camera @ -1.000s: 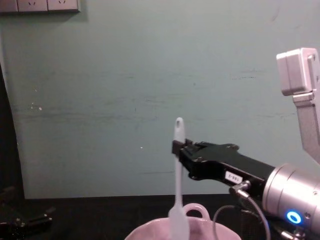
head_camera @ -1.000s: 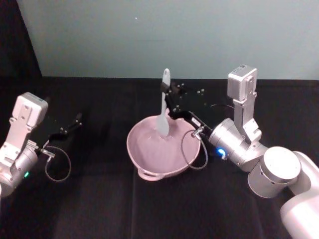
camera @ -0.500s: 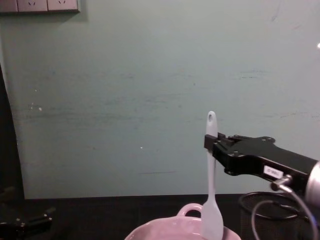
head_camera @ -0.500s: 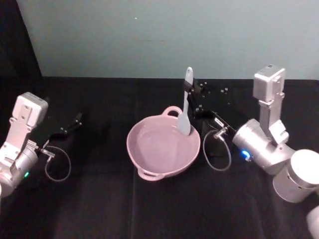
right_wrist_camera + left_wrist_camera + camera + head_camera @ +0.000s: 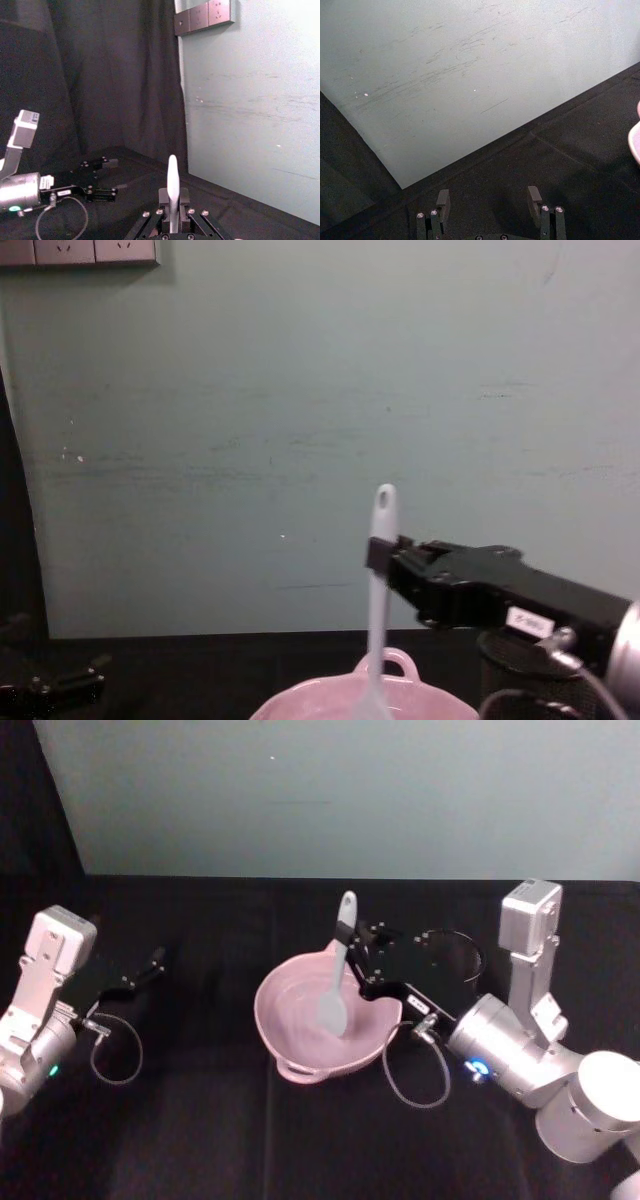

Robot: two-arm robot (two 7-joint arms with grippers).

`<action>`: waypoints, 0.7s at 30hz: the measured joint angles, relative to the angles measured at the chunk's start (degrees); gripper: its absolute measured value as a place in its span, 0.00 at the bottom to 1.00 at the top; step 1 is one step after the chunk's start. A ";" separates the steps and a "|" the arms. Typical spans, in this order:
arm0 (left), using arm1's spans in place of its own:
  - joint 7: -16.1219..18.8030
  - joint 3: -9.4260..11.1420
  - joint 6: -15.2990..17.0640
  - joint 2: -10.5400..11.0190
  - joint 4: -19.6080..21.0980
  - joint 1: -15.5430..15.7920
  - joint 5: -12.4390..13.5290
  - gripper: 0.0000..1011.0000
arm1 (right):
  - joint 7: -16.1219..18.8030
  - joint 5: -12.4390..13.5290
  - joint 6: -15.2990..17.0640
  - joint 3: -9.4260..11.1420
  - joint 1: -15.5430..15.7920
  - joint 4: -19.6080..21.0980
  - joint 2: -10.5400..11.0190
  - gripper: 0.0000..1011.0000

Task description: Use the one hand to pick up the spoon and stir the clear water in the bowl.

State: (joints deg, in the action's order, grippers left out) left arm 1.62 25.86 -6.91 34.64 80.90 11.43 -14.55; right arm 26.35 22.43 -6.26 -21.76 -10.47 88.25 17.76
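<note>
Your right gripper (image 5: 352,942) reaches in from the right over the far rim of the pink bowl (image 5: 300,1055), and its jaws are clamped on the upper handle of the white spoon (image 5: 340,968), a little below the hole at the tip. From the chest the spoon (image 5: 376,640) stands almost upright, its tip leaning slightly to the right, with the gripper (image 5: 380,553) holding it from the right side. The blade hangs down inside the bowl, right of its middle; you cannot tell whether it touches the bottom. The clear water (image 5: 300,1005) shows as a faint sheen on the pink inside. The bowl sits at the middle of the black bench (image 5: 200,1120), with one small loop handle (image 5: 297,1070) on its near rim. A black wire-mesh cup (image 5: 452,948) stands just behind the right gripper, to the right of the bowl. Your left gripper (image 5: 152,963) is parked low over the bench, well apart from the bowl on the left; its wrist view shows the jaws spread with nothing between the fingers (image 5: 443,200).
</note>
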 joint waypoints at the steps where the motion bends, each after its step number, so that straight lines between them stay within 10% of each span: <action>1: 0.00 0.00 0.00 0.00 0.00 0.00 0.00 1.00 | 0.02 0.01 -0.30 -0.54 -0.32 -0.56 -0.49 0.11; 21: 0.00 0.00 0.00 0.00 0.00 0.00 0.00 1.00 | -6.12 -8.09 -11.40 -1.54 -8.21 -15.56 -8.56 0.11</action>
State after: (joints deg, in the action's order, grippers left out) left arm 1.62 25.86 -6.90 34.65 80.90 11.43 -14.55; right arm 20.23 14.34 -17.66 -23.30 -18.68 72.69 9.20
